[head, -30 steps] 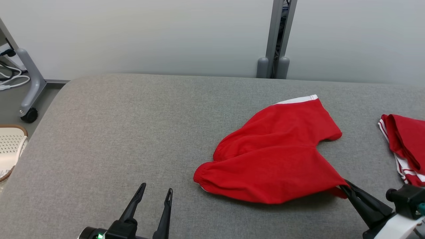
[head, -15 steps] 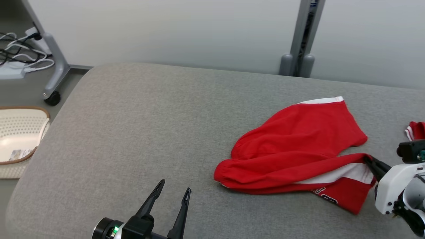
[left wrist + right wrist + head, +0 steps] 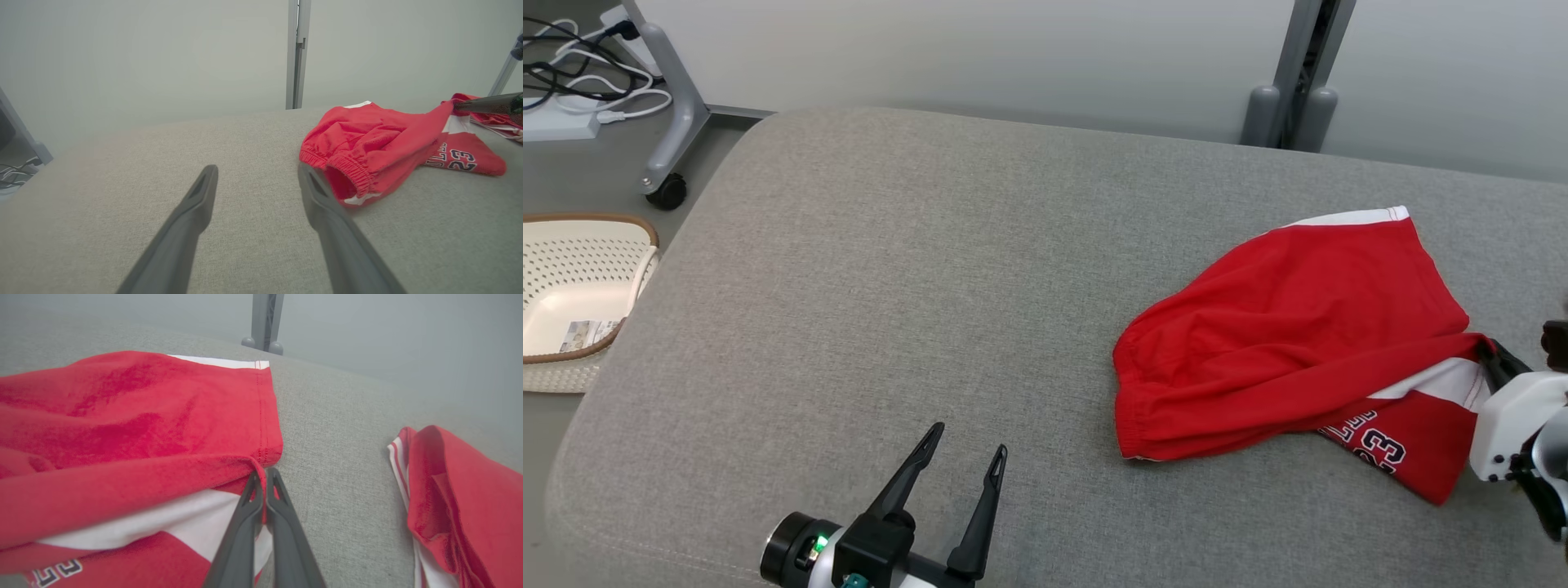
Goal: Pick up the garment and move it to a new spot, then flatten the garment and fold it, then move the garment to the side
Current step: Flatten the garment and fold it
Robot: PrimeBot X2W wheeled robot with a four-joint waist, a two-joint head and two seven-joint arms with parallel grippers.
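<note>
Over the last second a hem corner of the red garment (image 3: 1290, 327) has been lowered and drawn back by the right gripper (image 3: 1490, 353). A layer that lay flat and plain red is now turned over, and a white panel and the printed number 23 are exposed beneath it. The head view has also swung, so the shift of the whole scene is not to be taken for the garment's own. From this it is judged that the garment is already on the table and is being spread out flat.

The corner is pinched between the right gripper's pressed-together fingers. The left gripper (image 3: 968, 441) is held spread and empty near the front edge of the grey padded table (image 3: 890, 269).

The garment is found toward the table's right end, mostly resting on it, bunched, with an elasticated opening turned toward the left gripper. It appears to be a pair of shorts, though this cannot be confirmed. A second red garment (image 3: 457, 490) lies apart, nearer the right edge.
</note>
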